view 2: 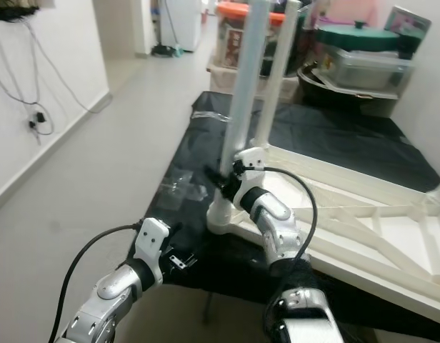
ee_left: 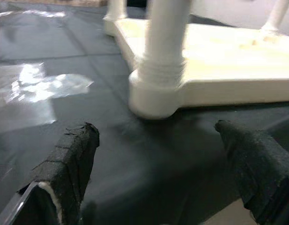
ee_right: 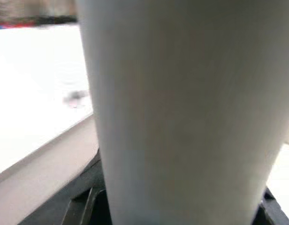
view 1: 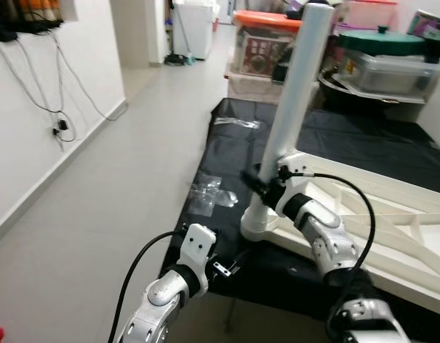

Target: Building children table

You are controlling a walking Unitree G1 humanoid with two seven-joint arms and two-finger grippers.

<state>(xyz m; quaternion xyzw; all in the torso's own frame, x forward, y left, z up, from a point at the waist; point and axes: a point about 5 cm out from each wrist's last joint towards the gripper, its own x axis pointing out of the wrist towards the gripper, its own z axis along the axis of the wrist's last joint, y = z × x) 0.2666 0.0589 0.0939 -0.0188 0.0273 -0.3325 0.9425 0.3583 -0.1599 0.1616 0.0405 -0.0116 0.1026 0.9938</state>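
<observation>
Nearest the robot, the left gripper [view 1: 231, 266] hung low at the near edge of the black sheet [view 1: 363, 143], its 2 fingers [ee_left: 72, 161] spread wide with nothing between them, aimed at the corner socket [ee_left: 156, 96] of the white tabletop [view 1: 391, 221].

That tabletop lay upside down on the sheet, underside up, ribs showing, its long side running away to the robot's right. From its near-left corner 1 white leg [view 1: 295, 107] stood upright, long axis close to vertical with a slight lean, its free end pointing up. The right gripper [view 1: 257, 182] was at this leg just above the socket; the right wrist view showed the leg [ee_right: 182, 112] pressed close against the pincer's base, so the fingers looked closed around it, though their tips were hidden.

A crumpled clear plastic wrapper [view 1: 209, 194] lay on the sheet left of the socket, another [view 1: 238, 123] farther back. A second leg [view 2: 281, 78] rose behind the first. Beyond stood storage boxes [view 1: 266, 50] and a green-lidded pot [view 1: 381, 39].
</observation>
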